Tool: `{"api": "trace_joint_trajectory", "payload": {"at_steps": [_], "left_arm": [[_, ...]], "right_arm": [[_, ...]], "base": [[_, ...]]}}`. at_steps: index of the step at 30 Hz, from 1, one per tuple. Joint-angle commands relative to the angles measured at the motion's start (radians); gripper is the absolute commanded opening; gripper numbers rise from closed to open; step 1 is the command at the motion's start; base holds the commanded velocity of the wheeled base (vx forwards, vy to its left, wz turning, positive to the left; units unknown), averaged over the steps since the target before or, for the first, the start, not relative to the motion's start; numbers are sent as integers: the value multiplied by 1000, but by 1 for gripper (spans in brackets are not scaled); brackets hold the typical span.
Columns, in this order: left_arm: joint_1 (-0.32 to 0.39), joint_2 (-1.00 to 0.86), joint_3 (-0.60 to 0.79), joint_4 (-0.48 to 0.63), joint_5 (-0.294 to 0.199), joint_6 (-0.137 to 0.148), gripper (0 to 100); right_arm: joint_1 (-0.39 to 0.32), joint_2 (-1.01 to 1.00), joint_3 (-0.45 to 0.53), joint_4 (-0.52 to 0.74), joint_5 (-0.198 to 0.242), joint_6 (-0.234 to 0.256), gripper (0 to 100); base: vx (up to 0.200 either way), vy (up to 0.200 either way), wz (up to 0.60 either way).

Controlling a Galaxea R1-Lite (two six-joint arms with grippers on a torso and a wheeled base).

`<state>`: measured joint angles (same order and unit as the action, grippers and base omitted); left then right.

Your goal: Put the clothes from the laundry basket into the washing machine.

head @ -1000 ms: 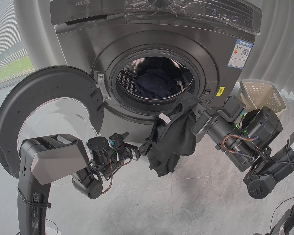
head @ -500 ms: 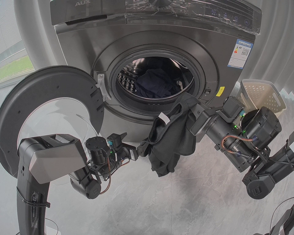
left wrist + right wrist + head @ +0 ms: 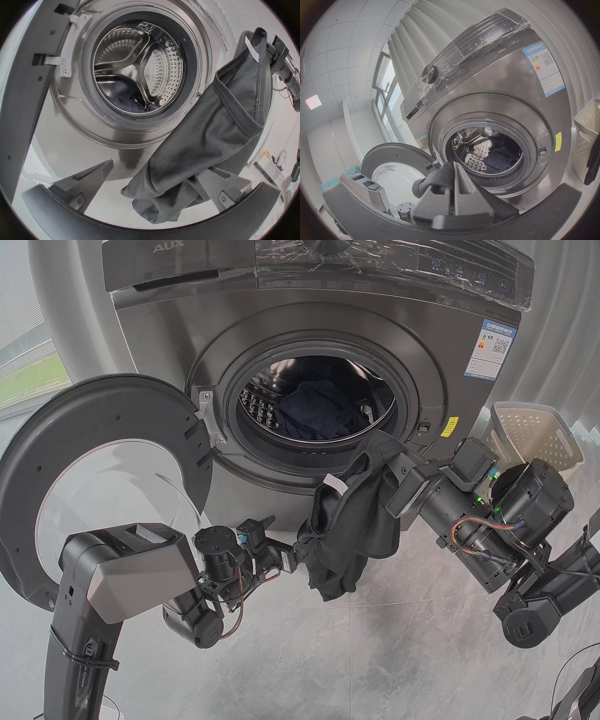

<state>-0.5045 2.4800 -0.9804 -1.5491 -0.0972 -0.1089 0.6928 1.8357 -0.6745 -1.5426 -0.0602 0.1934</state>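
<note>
The drum mouth point(image 3: 294, 368) gapes free, door point(image 3: 94, 427) swung leftward; the hanging garment point(image 3: 350, 521) overlaps its lower rim.

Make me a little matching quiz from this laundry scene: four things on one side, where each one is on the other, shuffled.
1. washing machine door
2. black garment
3. navy clothes
4. laundry basket

A. inside the drum
B. beside the machine, on its right
C. swung open to the left
D. hanging from the right gripper

Pairs: 1-C, 2-D, 3-A, 4-B.
</note>
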Motion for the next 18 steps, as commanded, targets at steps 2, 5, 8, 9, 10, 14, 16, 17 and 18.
{"api": "trace_joint_trajectory", "payload": {"at_steps": [2,5,8,9,10,14,16,17,18], "left_arm": [[-14,56,-73,0,2,-2,100],[-14,79,-116,1,10,-2,100],[-14,105,-156,0,11,2,100],[-17,111,-167,0,11,2,100],[-19,112,-173,0,13,2,100],[-28,114,-182,0,14,2,100],[-28,111,-184,0,16,2,100],[-28,108,-184,0,16,2,0],[-28,105,-184,0,16,0,0]], "right_arm": [[2,2,3,-1,0,1,0],[2,2,3,-1,0,1,0],[2,2,3,-1,-1,1,0],[2,2,3,-1,-1,1,0],[2,2,4,-1,0,3,0],[2,8,4,-1,-1,3,0],[2,10,4,-1,-1,3,0],[2,10,4,-1,-1,3,0],[2,10,4,-1,-1,4,0]], "base": [[0,0,0],[0,0,0],[0,0,0],[0,0,0],[0,0,0],[0,0,0],[0,0,0],[0,0,0],[0,0,0]]}}
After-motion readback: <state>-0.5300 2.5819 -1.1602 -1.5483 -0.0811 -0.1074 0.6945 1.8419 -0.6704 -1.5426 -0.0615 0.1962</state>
